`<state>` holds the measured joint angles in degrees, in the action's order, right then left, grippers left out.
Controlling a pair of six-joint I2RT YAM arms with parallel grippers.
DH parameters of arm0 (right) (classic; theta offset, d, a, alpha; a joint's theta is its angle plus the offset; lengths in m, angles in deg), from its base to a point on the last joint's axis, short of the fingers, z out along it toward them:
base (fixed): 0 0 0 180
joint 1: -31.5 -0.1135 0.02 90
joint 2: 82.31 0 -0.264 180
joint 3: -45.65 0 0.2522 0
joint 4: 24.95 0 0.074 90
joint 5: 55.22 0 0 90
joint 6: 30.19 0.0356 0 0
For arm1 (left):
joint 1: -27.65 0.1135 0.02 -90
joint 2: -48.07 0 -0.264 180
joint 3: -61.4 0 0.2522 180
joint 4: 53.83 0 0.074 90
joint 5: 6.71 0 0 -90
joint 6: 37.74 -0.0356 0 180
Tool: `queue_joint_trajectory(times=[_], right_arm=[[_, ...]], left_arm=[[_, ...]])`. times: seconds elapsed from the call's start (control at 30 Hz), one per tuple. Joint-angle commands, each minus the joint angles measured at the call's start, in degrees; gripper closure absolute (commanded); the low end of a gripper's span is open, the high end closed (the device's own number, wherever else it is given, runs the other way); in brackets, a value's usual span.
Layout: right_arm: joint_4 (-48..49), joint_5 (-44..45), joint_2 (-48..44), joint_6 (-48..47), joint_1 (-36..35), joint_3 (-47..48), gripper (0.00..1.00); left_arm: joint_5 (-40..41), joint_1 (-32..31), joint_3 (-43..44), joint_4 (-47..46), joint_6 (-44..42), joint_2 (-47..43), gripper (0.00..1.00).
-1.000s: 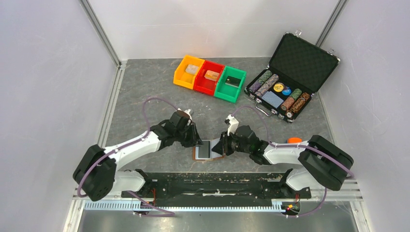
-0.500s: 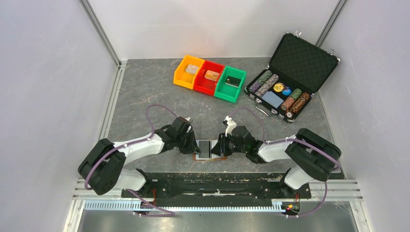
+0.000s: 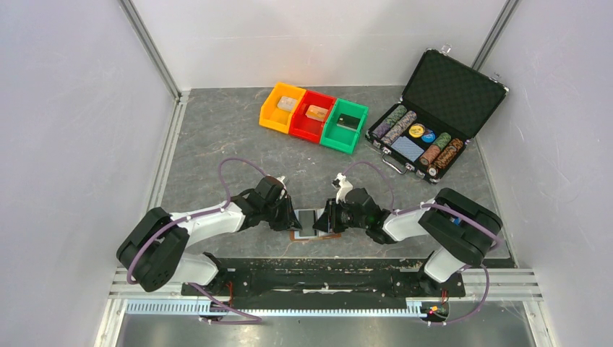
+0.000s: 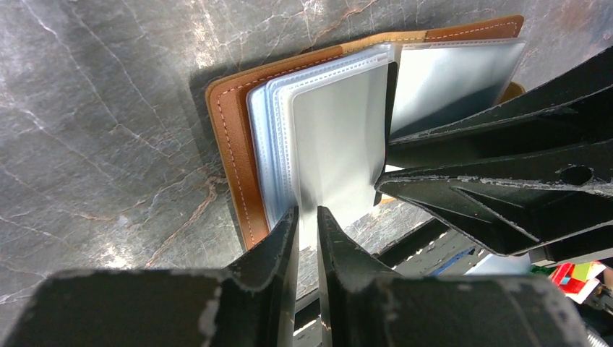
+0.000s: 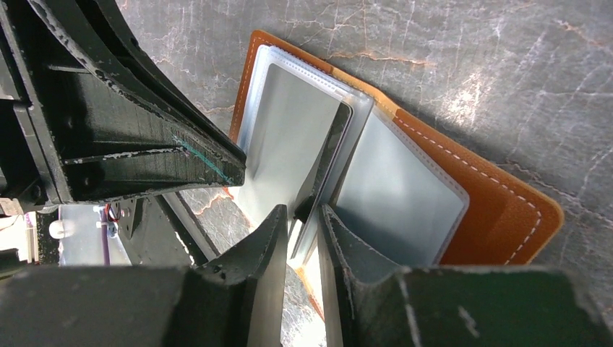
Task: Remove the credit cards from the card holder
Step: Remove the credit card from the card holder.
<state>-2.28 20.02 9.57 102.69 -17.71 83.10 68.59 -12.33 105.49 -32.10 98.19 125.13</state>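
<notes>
The brown leather card holder (image 3: 306, 233) lies open near the table's front edge, its clear sleeves fanned out. One sleeve leaf (image 4: 340, 130) stands raised. My left gripper (image 3: 293, 219) comes from the left; its jaws (image 4: 307, 214) are nearly closed on that leaf's lower edge. My right gripper (image 3: 323, 219) comes from the right; its jaws (image 5: 304, 214) are part open around the dark-edged leaf (image 5: 334, 148) at the spine. The leather cover shows in both wrist views (image 4: 231, 152) (image 5: 499, 210). No credit card shows clearly; I cannot tell whether one sits inside the held leaf.
Orange (image 3: 269, 112), red (image 3: 300, 124) and green (image 3: 337, 136) bins stand at the back middle. An open black chip case (image 3: 452, 90) sits at the back right. The black base rail (image 3: 311, 271) runs just in front of the holder.
My left gripper has moved down onto the holder's left side and closed on the raised leaf. My right gripper has lowered slightly, still at the leaf.
</notes>
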Motion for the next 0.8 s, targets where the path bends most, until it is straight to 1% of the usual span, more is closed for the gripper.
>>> queue_joint_trajectory(times=[0.0,0.23,0.37,0.47,0.57,0.6,0.77], right_arm=[[2.91,-0.33,1.45,1.01,0.08,1.42,0.75],[7.42,-2.19,2.25,2.9,0.08,0.17,0.76],[9.49,-2.85,2.11,3.56,0.03,-0.53,0.79],[12.19,-3.57,2.05,4.3,0.08,-1.32,0.86],[14.45,-3.88,1.99,4.96,0.12,-2.33,0.98],[15.25,-3.81,1.76,5.18,0.16,-2.81,1.0],[15.85,-3.58,-0.39,5.04,1.06,-4.98,1.0]], left_arm=[[-0.01,-0.18,-1.3,-0.88,-1.28,0.9,0.79],[-0.21,-0.18,-1.7,-1.54,-1.02,1.35,0.78],[-0.33,-0.22,-1.87,-1.81,-0.84,1.39,0.78],[-0.33,-0.2,-2.09,-1.98,-0.67,1.44,0.78],[-0.18,-0.18,-2.33,-1.98,-0.47,1.48,0.78],[-0.02,-0.24,-2.4,-1.98,-0.48,1.49,0.78],[1.82,-0.18,-2.03,-0.03,-1.08,1.22,0.77]])
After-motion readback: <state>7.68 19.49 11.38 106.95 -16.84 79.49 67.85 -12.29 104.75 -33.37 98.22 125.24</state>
